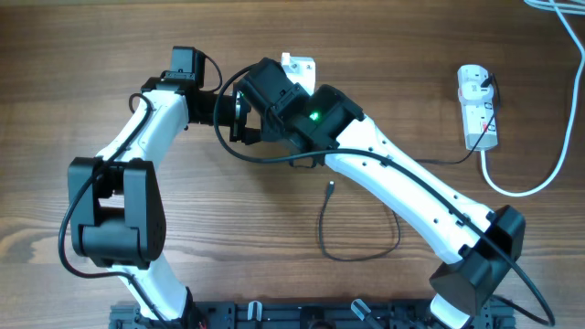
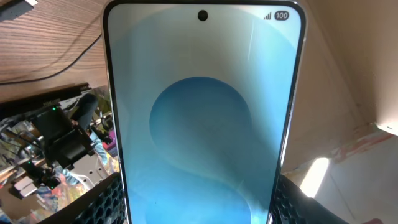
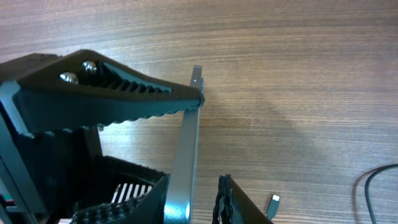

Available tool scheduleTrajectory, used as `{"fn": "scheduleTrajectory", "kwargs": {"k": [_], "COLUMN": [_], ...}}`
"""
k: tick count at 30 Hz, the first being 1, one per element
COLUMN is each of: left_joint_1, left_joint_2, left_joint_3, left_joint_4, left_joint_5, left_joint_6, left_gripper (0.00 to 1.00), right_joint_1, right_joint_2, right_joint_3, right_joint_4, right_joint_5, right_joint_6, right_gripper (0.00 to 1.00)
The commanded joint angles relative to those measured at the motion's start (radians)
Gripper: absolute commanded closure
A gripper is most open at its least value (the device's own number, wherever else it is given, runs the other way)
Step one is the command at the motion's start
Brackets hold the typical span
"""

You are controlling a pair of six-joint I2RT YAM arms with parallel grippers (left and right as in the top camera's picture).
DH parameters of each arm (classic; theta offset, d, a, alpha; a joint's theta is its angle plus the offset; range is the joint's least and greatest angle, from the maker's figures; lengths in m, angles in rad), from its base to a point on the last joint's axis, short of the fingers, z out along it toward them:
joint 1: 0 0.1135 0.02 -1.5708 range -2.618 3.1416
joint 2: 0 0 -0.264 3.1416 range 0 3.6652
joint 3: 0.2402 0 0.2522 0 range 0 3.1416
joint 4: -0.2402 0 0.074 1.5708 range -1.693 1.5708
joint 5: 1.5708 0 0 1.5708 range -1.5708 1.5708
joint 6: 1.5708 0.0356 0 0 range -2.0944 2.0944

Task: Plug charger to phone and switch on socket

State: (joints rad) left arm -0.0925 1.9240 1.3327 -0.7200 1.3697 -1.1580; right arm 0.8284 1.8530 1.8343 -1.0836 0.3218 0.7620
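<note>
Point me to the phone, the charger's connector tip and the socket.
the phone point(image 2: 202, 124): left wrist view, middle of its cyan screen.
the charger point(image 1: 329, 189): overhead view, its connector tip on the table.
the socket point(image 1: 477, 110): overhead view, middle of its white body.

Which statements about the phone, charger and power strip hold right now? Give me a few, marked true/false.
1. The left gripper holds the phone. True.
2. The charger connector is plugged into the phone. False: it lies loose on the table.
3. The right gripper is clamped on the charger connector. False: its fingers straddle the phone's edge, with a gap showing on one side.
4. The phone's screen is lit blue. True.
5. The power strip sits apart from both grippers. True.
</note>
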Motion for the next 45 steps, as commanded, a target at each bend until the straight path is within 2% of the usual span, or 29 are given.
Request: {"fn": "scheduleTrajectory", "kwargs": {"k": [1, 28, 32, 37, 39, 40, 41, 45], "left_joint_1": [-0.001, -0.001, -0.001, -0.001, -0.001, -0.001, -0.001, -0.001], "left_joint_2": [-0.034, -0.034, -0.034, -0.034, -0.034, -0.034, -0.034, -0.034], "left_joint_3": [0.005, 0.005, 0.005, 0.005, 0.005, 0.005, 0.005, 0.005], "left_joint_4": [0.003, 0.003, 0.003, 0.003, 0.003, 0.003, 0.003, 0.003], "left_joint_5": [0.050, 0.054, 0.053, 0.053, 0.053, 0.053, 0.053, 0.053], "left_joint_6": [-0.003, -0.002, -0.002, -0.002, -0.002, -0.002, -0.002, -0.002], "left_gripper": [0.42, 0.42, 0.38, 0.36, 0.26, 0.10, 0.00, 0.00], "right_joint_1": [0.003, 0.002, 0.002, 0.002, 0.002, 0.002, 0.002, 0.000], "right_joint_2": [0.009, 0.009, 0.009, 0.009, 0.009, 0.009, 0.009, 0.009], "right_joint_3": [0.010, 0.010, 0.010, 0.010, 0.010, 0.010, 0.010, 0.010], "right_joint_4": [-0.002, -0.001, 0.003, 0.007, 0.007, 0.008, 0.009, 0.006], "right_joint_5": [-0.017, -0.016, -0.016, -0.016, -0.016, -0.016, -0.010, 0.039], "right_joint_6": [-0.004, -0.003, 0.000, 0.000, 0.000, 0.002, 0.021, 0.238], "right_gripper": [0.74, 0.91, 0.96, 0.96, 0.96, 0.96, 0.96, 0.96]}}
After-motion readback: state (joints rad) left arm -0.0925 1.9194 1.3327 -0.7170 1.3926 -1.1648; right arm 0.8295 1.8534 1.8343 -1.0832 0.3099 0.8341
